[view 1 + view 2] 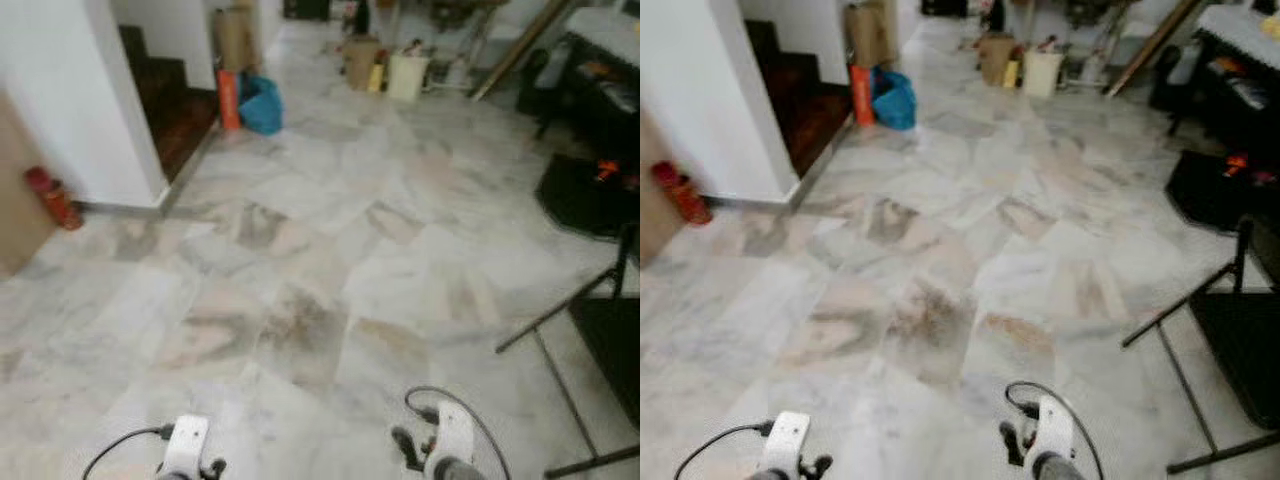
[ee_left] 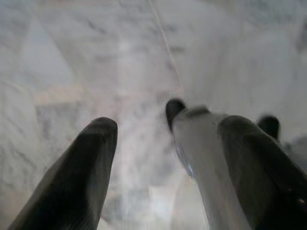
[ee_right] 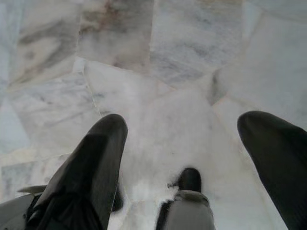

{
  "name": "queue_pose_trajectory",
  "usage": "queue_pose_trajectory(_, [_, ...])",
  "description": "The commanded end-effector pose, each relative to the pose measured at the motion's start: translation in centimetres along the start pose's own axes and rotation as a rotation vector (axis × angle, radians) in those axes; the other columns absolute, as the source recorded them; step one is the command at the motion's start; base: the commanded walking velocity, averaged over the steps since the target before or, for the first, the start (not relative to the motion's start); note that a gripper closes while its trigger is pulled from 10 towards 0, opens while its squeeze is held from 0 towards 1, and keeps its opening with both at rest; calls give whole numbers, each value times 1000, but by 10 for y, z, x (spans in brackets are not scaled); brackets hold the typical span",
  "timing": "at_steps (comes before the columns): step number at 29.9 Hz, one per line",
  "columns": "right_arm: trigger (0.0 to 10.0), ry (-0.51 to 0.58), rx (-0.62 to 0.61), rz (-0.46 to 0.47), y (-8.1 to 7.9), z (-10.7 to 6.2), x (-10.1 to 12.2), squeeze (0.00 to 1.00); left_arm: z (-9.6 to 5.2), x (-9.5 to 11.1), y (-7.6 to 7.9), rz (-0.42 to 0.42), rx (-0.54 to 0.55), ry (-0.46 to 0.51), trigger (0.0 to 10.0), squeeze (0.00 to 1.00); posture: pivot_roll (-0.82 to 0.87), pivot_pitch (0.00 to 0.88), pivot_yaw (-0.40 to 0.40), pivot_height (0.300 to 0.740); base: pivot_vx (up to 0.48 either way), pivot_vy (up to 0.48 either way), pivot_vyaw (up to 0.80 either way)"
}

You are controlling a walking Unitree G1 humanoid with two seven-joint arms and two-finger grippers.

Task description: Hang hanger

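Both arms hang low over a marble floor (image 1: 330, 260). My left arm (image 1: 187, 445) and right arm (image 1: 440, 440) show at the bottom edge of the eye views. In the left wrist view my left gripper (image 2: 168, 124) is open, with nothing held; floor and a silver part of my own body lie beyond the fingers (image 2: 81, 167). The right gripper (image 3: 184, 120) is open too, its fingers (image 3: 91, 163) wide apart over the tiles. A black folding chair (image 1: 565, 330) with thin floor legs is at the right.
A white wall corner (image 1: 90, 100) and dark stairs (image 1: 170, 100) are on the left, with a red fire extinguisher (image 1: 50, 197) at the wall. A blue bag (image 1: 262, 103), boxes and a pale bucket (image 1: 405, 75) sit far ahead. Dark furniture (image 1: 600, 90) lines the right.
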State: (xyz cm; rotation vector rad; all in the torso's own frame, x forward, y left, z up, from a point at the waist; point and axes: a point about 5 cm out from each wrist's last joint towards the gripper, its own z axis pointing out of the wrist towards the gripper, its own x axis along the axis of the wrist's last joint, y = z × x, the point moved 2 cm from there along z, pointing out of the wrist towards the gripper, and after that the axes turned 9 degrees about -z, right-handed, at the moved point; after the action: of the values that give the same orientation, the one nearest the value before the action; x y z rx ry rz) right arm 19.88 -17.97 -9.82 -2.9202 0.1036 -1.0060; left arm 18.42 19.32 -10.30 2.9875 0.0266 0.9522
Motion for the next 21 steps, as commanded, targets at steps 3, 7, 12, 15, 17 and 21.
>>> queue_pose_trajectory(3, [10000,-1,5,5,-3,1,1,0,1,7,-6,7,14,11,10000,0,21,0,-47,740,-275,0,0])
queue_pose_trajectory(7, [10000,-1,8,5,-4,1,1,0,1,7,-7,6,16,11,10000,0,24,0,-48,740,-277,0,0])
queue_pose_trajectory(12, [10000,-1,10,6,-6,1,1,0,0,7,-7,8,17,9,10000,0,25,0,-47,740,-275,0,0])
queue_pose_trajectory(15, [10000,-2,10,6,-6,1,1,0,0,7,-7,9,17,8,10000,0,25,0,-47,740,-274,0,0])
queue_pose_trajectory(17, [10000,-3,10,7,-6,1,0,0,0,6,-7,8,18,7,10000,0,28,0,-50,740,-274,0,0])
queue_pose_trajectory(21, [10000,-5,10,4,-5,1,1,0,0,6,-6,6,17,6,10000,0,31,0,-53,740,-276,0,0])
